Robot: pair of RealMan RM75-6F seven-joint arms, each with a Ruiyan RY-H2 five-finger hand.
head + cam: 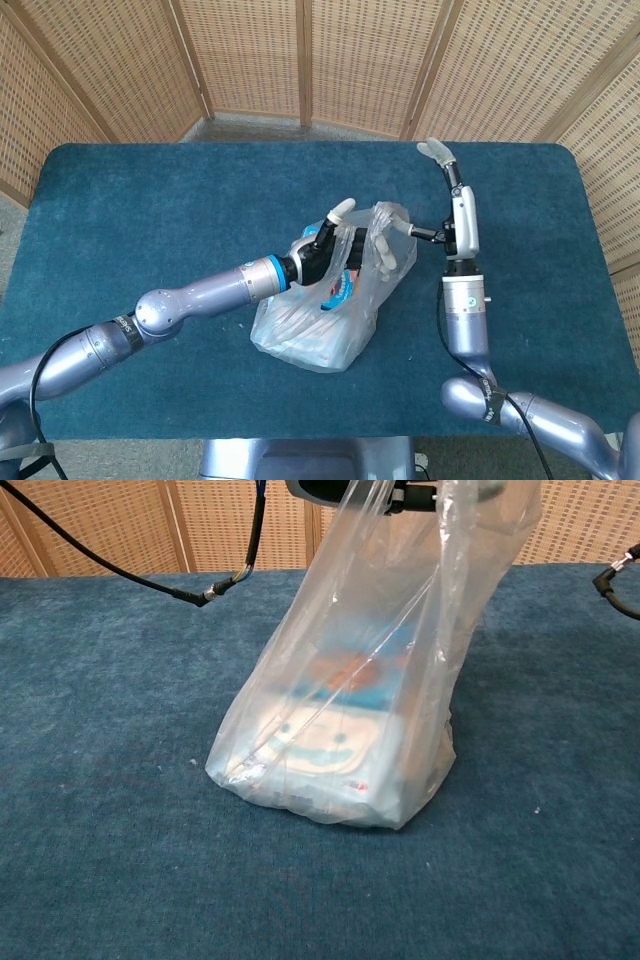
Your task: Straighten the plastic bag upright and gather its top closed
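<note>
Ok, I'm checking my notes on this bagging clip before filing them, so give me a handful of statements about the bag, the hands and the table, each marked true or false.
1. The plastic bag stands on a blue carpeted table. True.
2. The bag is empty. False: a packet with blue and orange print shows through the film.
3. The left hand is at the bag's top. True.
4. The right hand lies flat on the table, far from the bag. False: it is raised beside the bag's top, fingers reaching the film.
5. The bag's bottom is lifted off the table. False: it rests on the surface.
</note>
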